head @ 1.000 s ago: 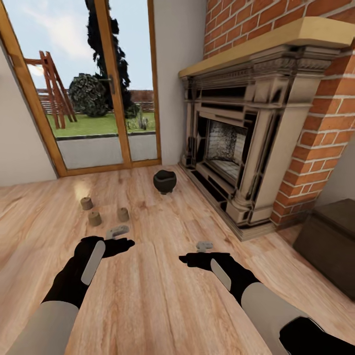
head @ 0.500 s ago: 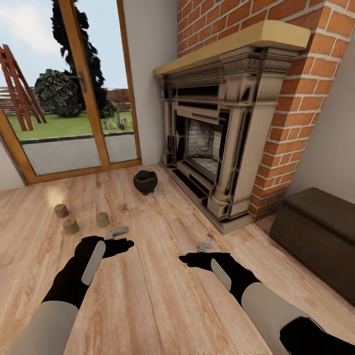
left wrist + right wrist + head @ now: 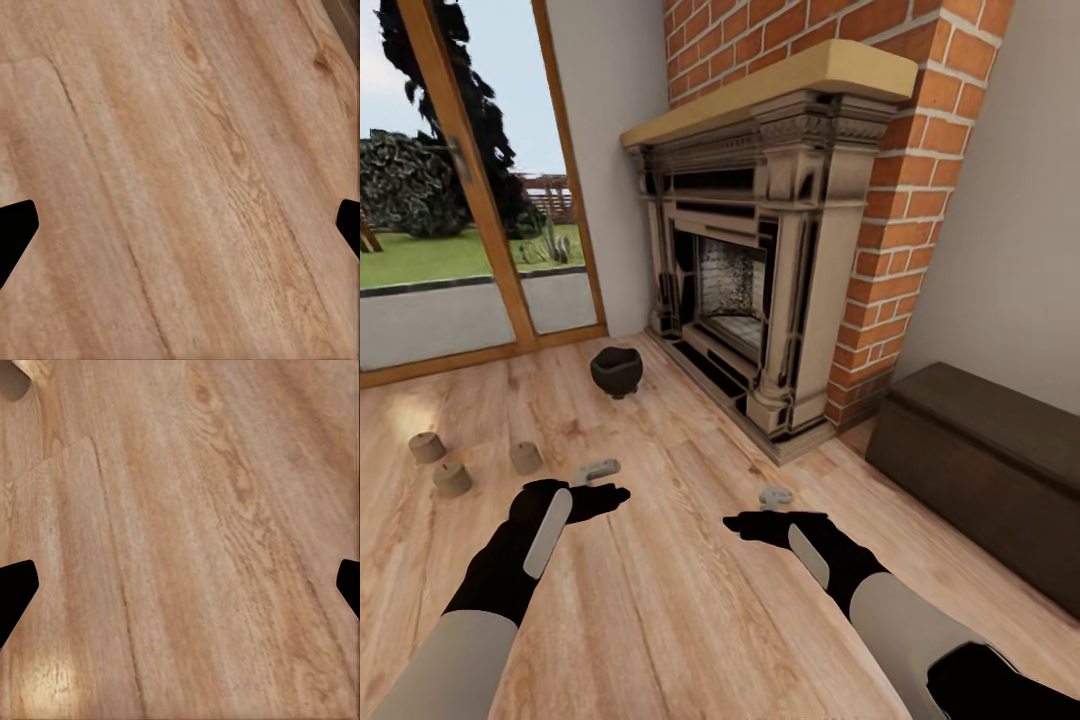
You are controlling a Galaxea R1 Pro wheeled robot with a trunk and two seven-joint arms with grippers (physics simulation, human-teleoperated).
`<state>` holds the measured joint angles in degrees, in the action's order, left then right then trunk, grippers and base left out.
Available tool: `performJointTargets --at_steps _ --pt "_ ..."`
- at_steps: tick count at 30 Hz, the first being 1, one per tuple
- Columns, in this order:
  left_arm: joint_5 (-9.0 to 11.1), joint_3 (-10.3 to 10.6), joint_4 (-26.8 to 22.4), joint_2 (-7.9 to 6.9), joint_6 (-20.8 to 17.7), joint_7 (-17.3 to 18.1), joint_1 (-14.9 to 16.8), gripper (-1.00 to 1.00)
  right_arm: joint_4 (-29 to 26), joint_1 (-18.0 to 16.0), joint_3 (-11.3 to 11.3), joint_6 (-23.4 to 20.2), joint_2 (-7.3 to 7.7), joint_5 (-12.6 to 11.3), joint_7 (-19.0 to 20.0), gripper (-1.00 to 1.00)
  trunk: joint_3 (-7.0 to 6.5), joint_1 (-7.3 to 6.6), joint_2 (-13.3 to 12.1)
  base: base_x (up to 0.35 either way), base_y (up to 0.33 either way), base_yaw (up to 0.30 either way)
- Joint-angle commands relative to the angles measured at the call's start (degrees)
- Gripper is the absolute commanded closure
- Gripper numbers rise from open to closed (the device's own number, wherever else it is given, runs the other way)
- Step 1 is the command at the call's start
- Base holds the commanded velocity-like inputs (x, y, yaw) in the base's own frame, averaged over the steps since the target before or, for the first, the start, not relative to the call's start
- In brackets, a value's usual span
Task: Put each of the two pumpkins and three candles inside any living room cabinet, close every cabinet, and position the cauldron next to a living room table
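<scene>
The cauldron point(image 3: 617, 371) is sitting upright on the wooden floor point(image 3: 690, 600), just in front of the far corner of the fireplace point(image 3: 760, 260) and close to the glass patio door point(image 3: 450, 200). The 3 candles point(image 3: 452, 479) are standing in a loose cluster on the floor, well apart from the cauldron and toward the robot's left. The cabinet point(image 3: 990, 470) is sitting against the wall beside the brick chimney, its front panels looking closed. The left gripper point(image 3: 598, 471) is hovering over bare floor near the closest candle, its jaws spread wide and holding nothing. The right gripper point(image 3: 775, 497) is hanging over bare boards too, its jaws likewise parted and empty. Both wrist views are looking down on wood grain between the dark fingertips point(image 3: 15, 232).
</scene>
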<state>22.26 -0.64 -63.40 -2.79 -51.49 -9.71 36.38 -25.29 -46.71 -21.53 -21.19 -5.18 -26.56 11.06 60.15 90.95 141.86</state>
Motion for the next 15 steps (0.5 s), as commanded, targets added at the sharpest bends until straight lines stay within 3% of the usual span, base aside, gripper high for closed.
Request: performJointTargets --at_steps 1,15 --pt "0.64 -0.06 -0.06 -0.02 -0.2 -0.49 0.01 -1.0 -0.02 -0.05 -0.17 0.02 0.01 -0.15 0.01 -1.0 0.1 -0.01 0.02 0.0 0.172 -0.251" --pt "0.69 -0.11 -0.06 0.06 -0.19 -0.33 0.01 -1.0 -0.02 -0.05 -0.1 1.88 0.17 -0.16 0.18 -1.0 0.78 -0.01 0.02 0.0 0.269 -0.249"
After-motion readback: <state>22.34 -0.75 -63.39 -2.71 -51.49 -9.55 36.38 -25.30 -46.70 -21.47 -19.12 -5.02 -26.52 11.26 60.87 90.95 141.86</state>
